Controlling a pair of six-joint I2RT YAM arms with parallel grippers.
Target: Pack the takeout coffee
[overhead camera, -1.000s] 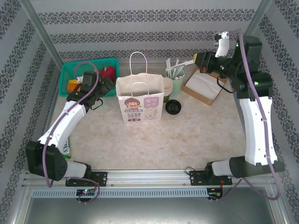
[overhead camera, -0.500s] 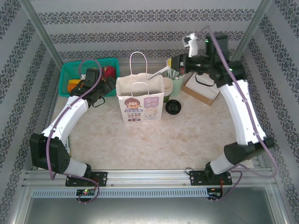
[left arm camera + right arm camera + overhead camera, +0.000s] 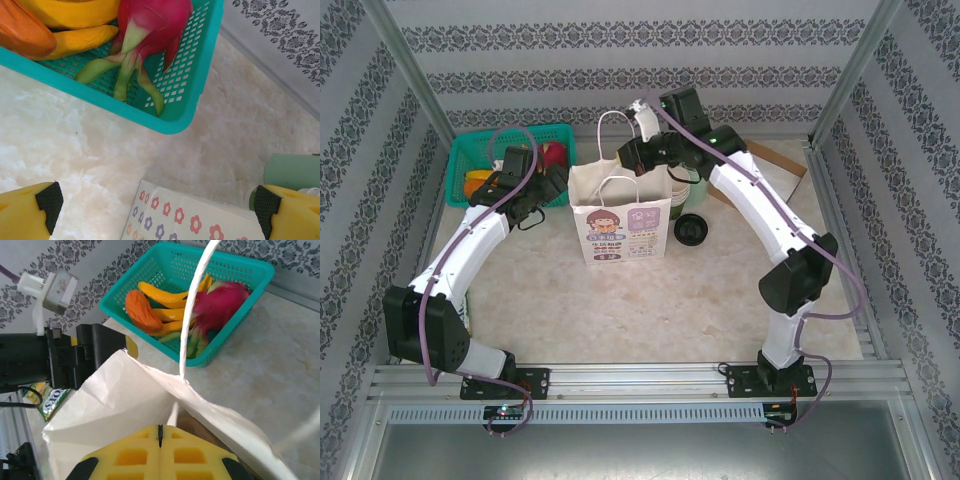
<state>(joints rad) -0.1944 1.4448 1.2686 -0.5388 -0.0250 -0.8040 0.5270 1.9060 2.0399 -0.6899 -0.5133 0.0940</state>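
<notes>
A black lid lies on the table just right of the white paper bag (image 3: 620, 215). My right gripper (image 3: 630, 156) hangs over the bag's open mouth. In the right wrist view its yellow fingers (image 3: 160, 429) are shut on a white wrapped straw (image 3: 173, 413) that points down into the bag (image 3: 115, 400). My left gripper (image 3: 555, 188) sits at the bag's left side, open wide (image 3: 157, 202), with the bag's flowered side panel (image 3: 185, 220) below it and nothing held.
A teal basket (image 3: 470, 160) of fruit stands at the back left, close to the left gripper. Cream cups (image 3: 678, 185) and a pale green tumbler (image 3: 700, 182) sit behind the black lid. A cardboard box (image 3: 778, 160) lies at the back right.
The right arm has swung left from the tumbler to above the bag's mouth, carrying the straw. The left arm has hardly moved.
</notes>
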